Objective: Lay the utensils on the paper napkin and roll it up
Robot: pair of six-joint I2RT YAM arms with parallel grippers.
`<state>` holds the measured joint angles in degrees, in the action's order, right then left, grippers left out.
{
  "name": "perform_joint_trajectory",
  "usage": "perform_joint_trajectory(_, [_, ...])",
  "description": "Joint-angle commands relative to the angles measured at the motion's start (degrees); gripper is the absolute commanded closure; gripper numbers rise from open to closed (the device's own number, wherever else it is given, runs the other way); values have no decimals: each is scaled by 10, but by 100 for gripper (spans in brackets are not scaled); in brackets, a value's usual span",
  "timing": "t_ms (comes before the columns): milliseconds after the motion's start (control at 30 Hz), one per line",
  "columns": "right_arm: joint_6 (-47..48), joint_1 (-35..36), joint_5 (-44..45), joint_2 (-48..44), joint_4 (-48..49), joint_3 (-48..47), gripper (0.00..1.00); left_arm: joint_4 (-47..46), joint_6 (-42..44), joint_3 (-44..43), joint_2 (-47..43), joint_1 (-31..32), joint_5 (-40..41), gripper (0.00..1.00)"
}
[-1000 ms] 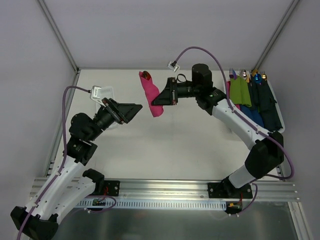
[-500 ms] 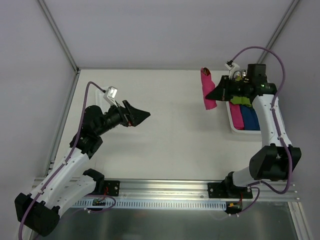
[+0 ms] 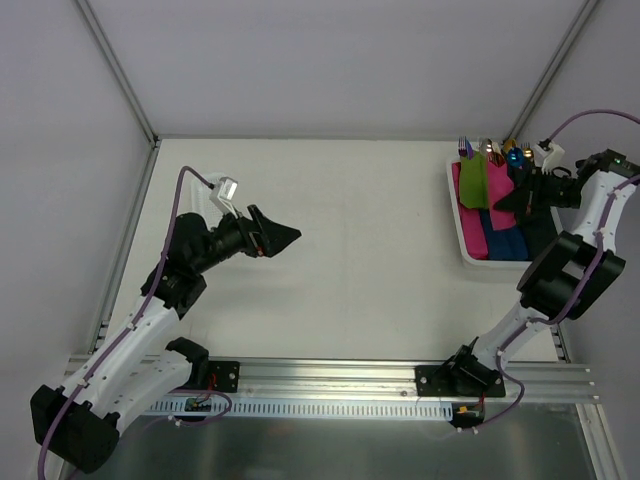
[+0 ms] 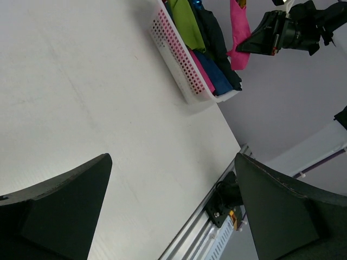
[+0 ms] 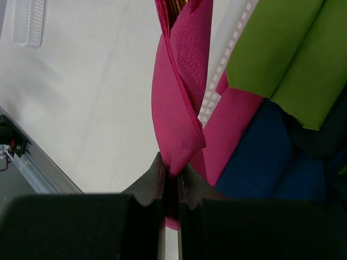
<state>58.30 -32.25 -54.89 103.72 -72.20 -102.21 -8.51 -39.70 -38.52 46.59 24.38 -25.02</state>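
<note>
Swung over the basket (image 4: pixel 178 60), right end effector (image 5: pixel 172 179) pinches the paper napkin (image 5: pixel 179 108); left end effector (image 4: pixel 173 162) spread wide.

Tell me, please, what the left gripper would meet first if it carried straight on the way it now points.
Most likely the right gripper or the napkin it holds: the open left gripper points almost level, high over the table, toward the basket side. Depth is unclear, so take this as a guess.
</note>
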Motion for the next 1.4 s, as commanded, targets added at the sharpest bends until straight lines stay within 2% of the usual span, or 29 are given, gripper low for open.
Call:
perform_joint_trajectory(0, [80, -4, -28, 20, -227, -11, 100, -13, 11, 14, -12, 2, 6, 1])
perform_joint_trajectory(300, [66, -3, -38, 78, -223, 18, 100, -12, 9, 23, -19, 2, 13, 1])
perform_joint_trajectory(700, [-39, 25, 2, 87, -98, 96, 100, -13, 9, 31, -21, 2, 18, 1])
perform_joint_trajectory(1367, [-61, 11, 44, 155, -47, 86, 100, -10, 12, 34, -22, 2, 25, 1])
